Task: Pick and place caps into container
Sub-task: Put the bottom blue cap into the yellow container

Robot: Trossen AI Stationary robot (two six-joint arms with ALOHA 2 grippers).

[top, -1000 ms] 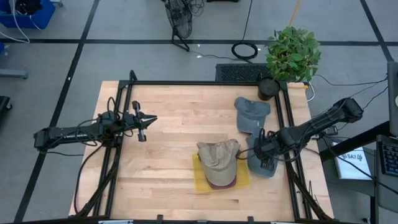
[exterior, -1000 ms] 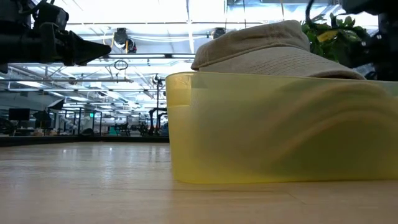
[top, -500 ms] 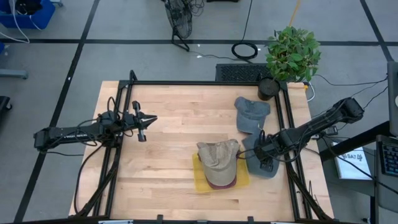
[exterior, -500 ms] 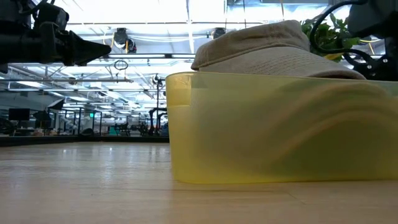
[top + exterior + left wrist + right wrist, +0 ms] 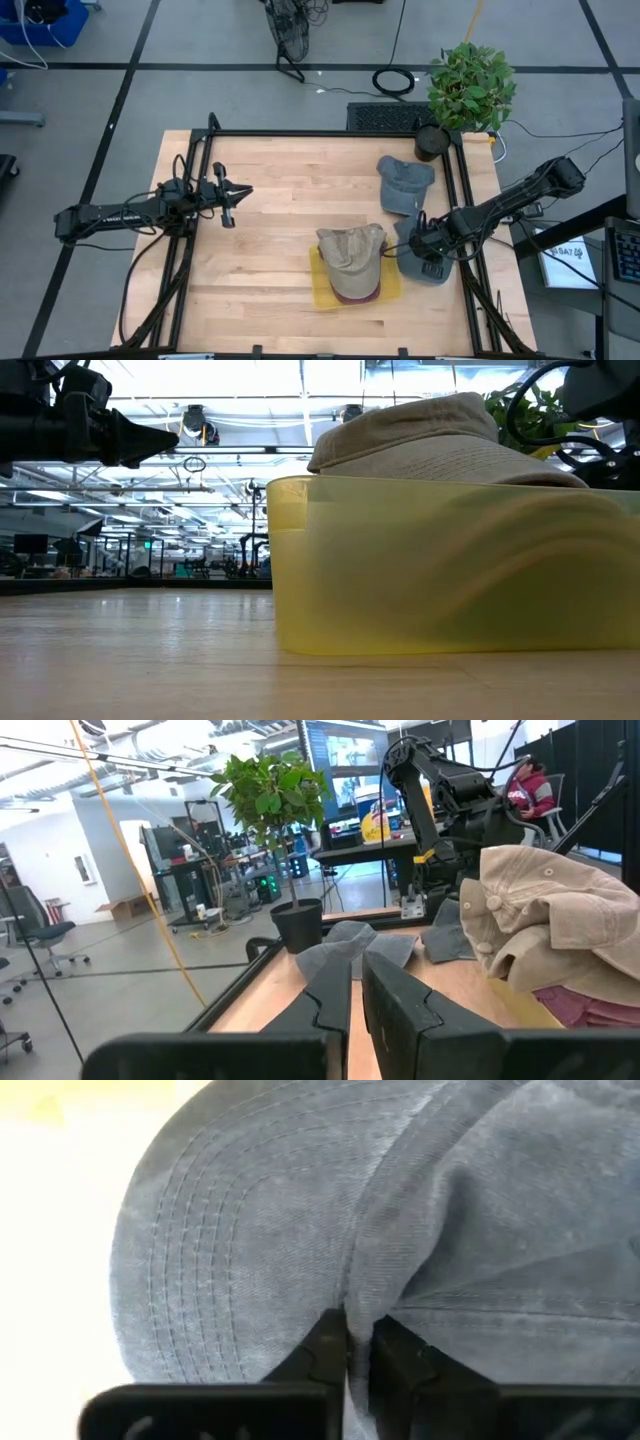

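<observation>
High view: the right gripper (image 5: 428, 252) sits on a grey-blue cap (image 5: 424, 262) at lower right of centre, just right of the yellow tray (image 5: 320, 290). Its fingers are closed, pinching a fold of the cloth where brim meets crown. The tray, already holding a tan cap (image 5: 352, 255) over a maroon one, lies straight toward the picture's left of the grip. A second grey-blue cap (image 5: 403, 180) lies above. The left gripper (image 5: 229, 196), closed and empty, waits at mid-left, well apart. No readable writing on the caps.
</observation>
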